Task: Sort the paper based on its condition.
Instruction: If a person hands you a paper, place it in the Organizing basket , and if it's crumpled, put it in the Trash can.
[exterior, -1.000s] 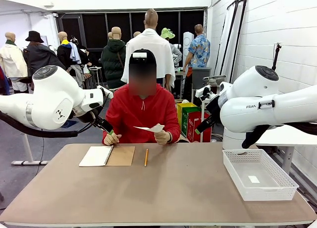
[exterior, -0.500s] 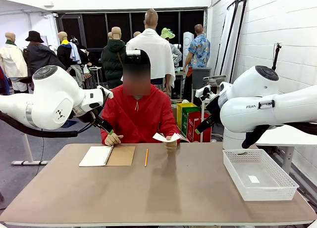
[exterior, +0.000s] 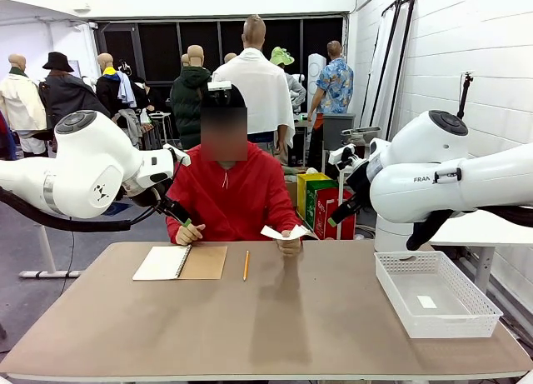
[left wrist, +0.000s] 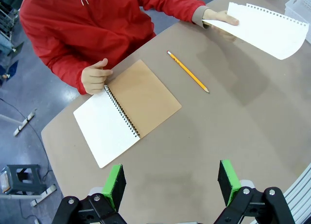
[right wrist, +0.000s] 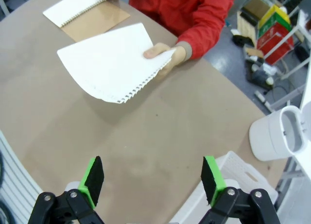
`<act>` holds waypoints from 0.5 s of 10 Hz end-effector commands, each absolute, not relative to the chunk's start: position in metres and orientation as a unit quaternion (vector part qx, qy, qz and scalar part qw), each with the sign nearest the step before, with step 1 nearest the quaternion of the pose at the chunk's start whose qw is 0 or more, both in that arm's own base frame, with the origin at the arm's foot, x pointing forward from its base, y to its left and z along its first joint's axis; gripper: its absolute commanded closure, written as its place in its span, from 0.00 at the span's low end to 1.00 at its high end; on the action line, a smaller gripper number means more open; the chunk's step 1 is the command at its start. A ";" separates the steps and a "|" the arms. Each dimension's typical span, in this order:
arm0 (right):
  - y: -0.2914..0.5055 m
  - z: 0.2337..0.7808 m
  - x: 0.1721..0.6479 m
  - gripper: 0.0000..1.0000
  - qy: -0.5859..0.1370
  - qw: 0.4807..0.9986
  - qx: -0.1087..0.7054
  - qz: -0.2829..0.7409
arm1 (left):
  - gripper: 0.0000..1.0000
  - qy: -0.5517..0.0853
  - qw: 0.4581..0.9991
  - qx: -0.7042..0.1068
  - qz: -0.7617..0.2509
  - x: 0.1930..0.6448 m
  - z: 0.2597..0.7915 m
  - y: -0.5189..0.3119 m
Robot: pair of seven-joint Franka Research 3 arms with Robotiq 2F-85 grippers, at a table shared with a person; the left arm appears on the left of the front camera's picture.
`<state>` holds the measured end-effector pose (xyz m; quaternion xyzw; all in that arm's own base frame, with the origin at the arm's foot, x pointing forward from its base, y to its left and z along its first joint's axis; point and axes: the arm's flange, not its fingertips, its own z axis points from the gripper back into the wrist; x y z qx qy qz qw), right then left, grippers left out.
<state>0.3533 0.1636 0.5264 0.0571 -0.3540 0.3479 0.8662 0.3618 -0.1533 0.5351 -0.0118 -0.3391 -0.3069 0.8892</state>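
With both arms parked above the table, I read both sets of fingers as spread wide and empty. The left gripper [left wrist: 170, 182] is over bare tabletop [left wrist: 218, 127], and the right gripper [right wrist: 153, 182] likewise. A white plastic basket [exterior: 437, 296] sits near right, probably a sort bin, placed within my right arm's reach. Farther left is an open spiral notebook [exterior: 179, 262] with a pencil [exterior: 246, 265] just beside it. The person's one hand [left wrist: 96, 77] rests at its far edge, likely steadying it. At the far edge, right of centre, their other hand [right wrist: 163, 54] holds the paper [right wrist: 112, 61] by one side, clear of the table: a handover, I'd judge. The sheet looks bent, clean and uncreased, with one ragged spiral-torn edge.
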 end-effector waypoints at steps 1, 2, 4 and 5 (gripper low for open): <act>0.168 0.531 0.368 0.00 -0.301 0.910 0.069 0.278 | 0.00 -0.337 0.890 -0.012 -0.307 0.362 0.535 -0.153; 0.168 0.530 0.379 0.00 -0.268 0.933 0.086 0.225 | 0.00 -0.337 0.890 -0.012 -0.307 0.362 0.535 -0.153; 0.163 0.524 0.394 0.00 -0.228 0.953 0.140 0.140 | 0.00 -0.337 0.890 -0.012 -0.307 0.362 0.535 -0.153; 0.162 0.519 0.400 0.00 -0.218 0.958 0.153 0.109 | 0.00 -0.337 0.890 -0.012 -0.307 0.362 0.535 -0.153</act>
